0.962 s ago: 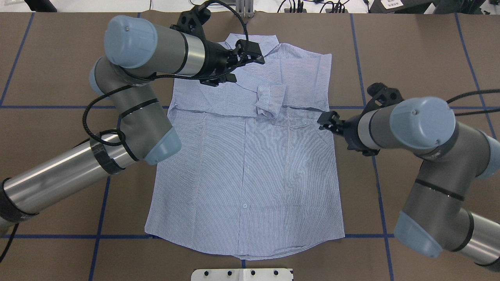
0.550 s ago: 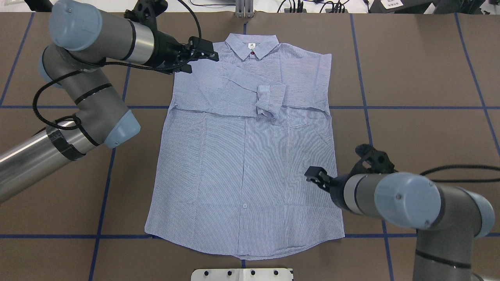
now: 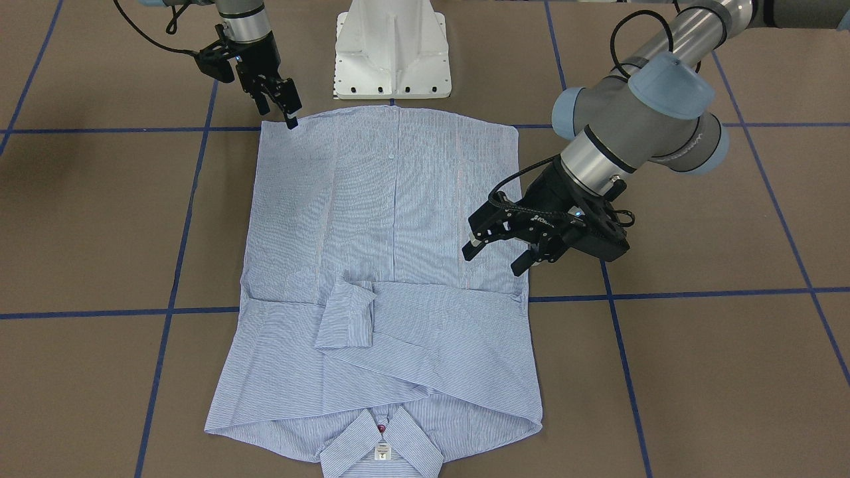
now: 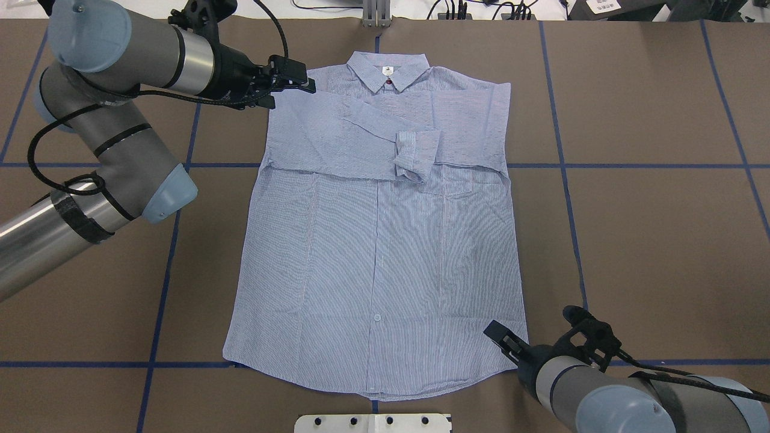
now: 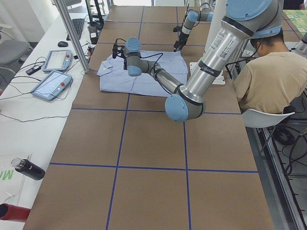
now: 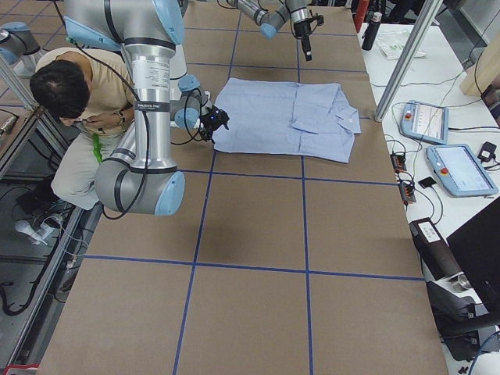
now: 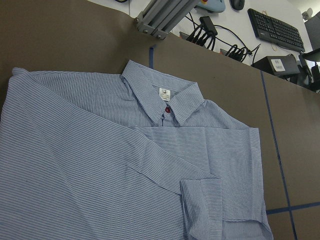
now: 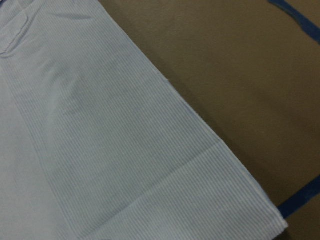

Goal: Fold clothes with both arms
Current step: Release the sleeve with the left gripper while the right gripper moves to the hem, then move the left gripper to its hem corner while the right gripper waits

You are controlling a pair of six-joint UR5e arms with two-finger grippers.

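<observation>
Flanking shirt: left tool, right tool

I see brown paper-covered bench open either side of the flat striped blue shirt; the white pedestal base crowds its hem, and an aluminium post stands beyond the collar.

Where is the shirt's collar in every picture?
Front-facing: collar bottom centre.
Overhead: collar top centre.
Exterior left: collar far, upper left.
Exterior right: collar upper right.
Left wrist: collar upper middle.
Right wrist: not in view.
Shared landmark: folded cuff near it.
</observation>
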